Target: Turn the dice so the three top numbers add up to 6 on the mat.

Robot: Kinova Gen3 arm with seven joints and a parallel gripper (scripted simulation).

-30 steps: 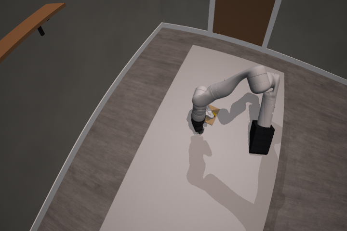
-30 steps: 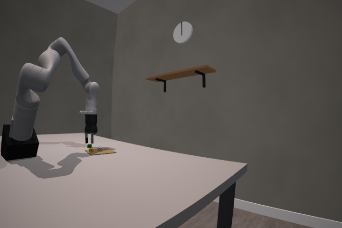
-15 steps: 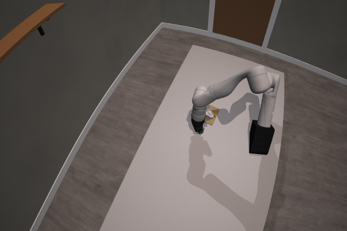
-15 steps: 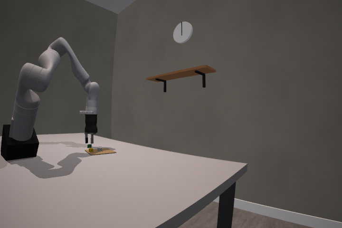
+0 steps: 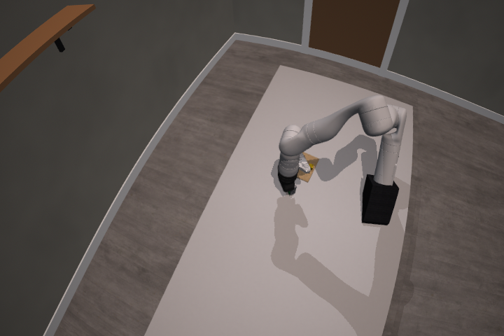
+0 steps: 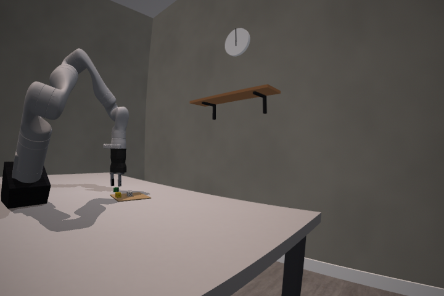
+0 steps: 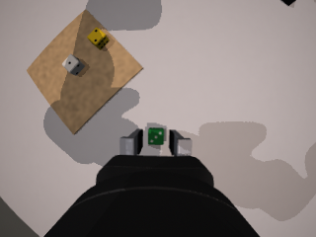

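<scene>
The yellow die (image 5: 311, 166) (image 6: 118, 195) (image 7: 98, 38) and white die (image 6: 129, 193) (image 7: 73, 64) are borne by the mat (image 5: 306, 178) (image 6: 137, 197) (image 7: 89, 96), set cornerwise in the wrist view. Off it, the green die (image 5: 289, 193) (image 6: 116, 189) (image 7: 156, 136) is seen below the gripper (image 5: 292, 191) (image 6: 115, 185) (image 7: 155, 138), whose fingers are parted; three pips are turned upward, its sides roughly squared to them.

Three dice (image 7: 156, 136), one mat (image 7: 94, 91) (image 6: 135, 197).

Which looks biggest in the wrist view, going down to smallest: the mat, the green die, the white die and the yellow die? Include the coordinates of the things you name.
1. Mat (image 7: 94, 84)
2. Green die (image 7: 156, 136), white die (image 7: 73, 64) and yellow die (image 7: 98, 38): too alike to rank.
</scene>
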